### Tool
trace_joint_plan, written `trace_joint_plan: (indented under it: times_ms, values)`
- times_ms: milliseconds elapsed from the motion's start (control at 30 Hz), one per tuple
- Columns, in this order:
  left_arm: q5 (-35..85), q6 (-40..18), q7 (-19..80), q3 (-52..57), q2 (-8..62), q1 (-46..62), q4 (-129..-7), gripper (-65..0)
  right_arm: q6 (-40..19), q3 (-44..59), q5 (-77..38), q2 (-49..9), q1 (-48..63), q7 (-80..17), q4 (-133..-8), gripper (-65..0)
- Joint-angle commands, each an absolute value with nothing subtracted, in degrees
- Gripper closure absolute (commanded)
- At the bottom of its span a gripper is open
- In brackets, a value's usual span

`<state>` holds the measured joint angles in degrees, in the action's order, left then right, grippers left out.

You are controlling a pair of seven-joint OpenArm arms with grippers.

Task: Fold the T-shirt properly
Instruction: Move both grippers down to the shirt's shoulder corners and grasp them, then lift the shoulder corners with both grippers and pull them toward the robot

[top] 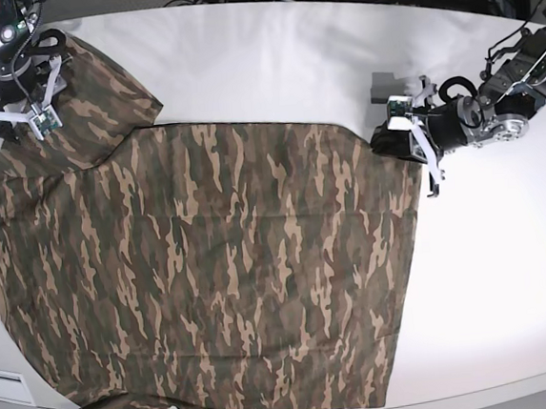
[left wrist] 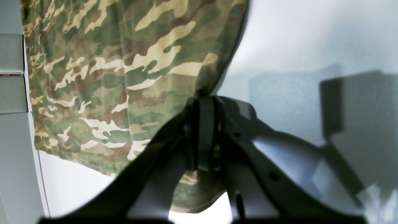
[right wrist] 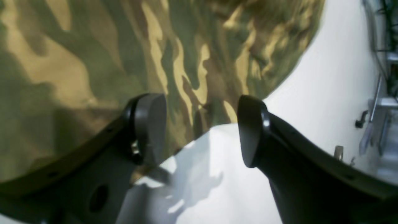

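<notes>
White counter [top: 270,61] carries the spread camouflage-print cloth T-shirt [top: 212,267]; left gripper [left wrist: 202,133] pinches its hem, right gripper [right wrist: 202,130] fingers spread at the far corner.

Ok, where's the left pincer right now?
In the base view the left pincer is at the right side of the white table, shut on the far right corner of the T-shirt; its wrist view shows the cloth pinched there.

The left gripper [left wrist: 202,133] is clamped on the T-shirt's [top: 212,267] right edge, its arm reaching in low; the right gripper [right wrist: 202,127] is spread apart above the shirt's far-left sleeve
</notes>
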<state>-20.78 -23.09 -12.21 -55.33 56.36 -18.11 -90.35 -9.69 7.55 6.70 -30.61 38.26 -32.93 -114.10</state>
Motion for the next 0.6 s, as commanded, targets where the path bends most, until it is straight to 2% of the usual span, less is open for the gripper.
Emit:
trace_joint_plan:
  times_ms: [0, 167, 433, 467, 500, 567]
  values:
    - [-23.07, -26.28, -8.08, -55.77, 57.63, -17.96, -89.80, 0.0, -9.65, 7.97, 7.22, -31.46, 37.54, -31.73, -113.89, -38.4]
    - [-23.07, -26.28, -8.08, -55.77, 57.63, -17.96, -89.78, 0.0, -10.31, 7.97, 4.89, -31.51, 34.20, -31.68, -109.40, -38.4]
    - [-23.07, -26.30, -8.10, -55.77, 57.63, -17.96, -89.80, 0.0, -15.59, 7.97, 1.80, -31.53, 28.82, -31.48, -102.06, -37.3]
    - [-23.07, -26.30, -8.10, -55.77, 57.63, -17.96, -89.80, 0.0, -16.34, 7.97, 0.67, -31.62, 28.67, -31.48, -102.02, -33.6]
    - [-23.07, -26.30, -8.10, -55.77, 57.63, -17.96, -89.80, 0.0, -16.95, 7.97, -0.32, -31.64, 28.69, -31.48, -102.06, -26.2]
    - [-23.07, -26.30, -8.10, -55.77, 57.63, -17.96, -89.80, 0.0, -16.97, 7.97, -0.47, -31.62, 28.71, -31.55, -102.06, -6.0]
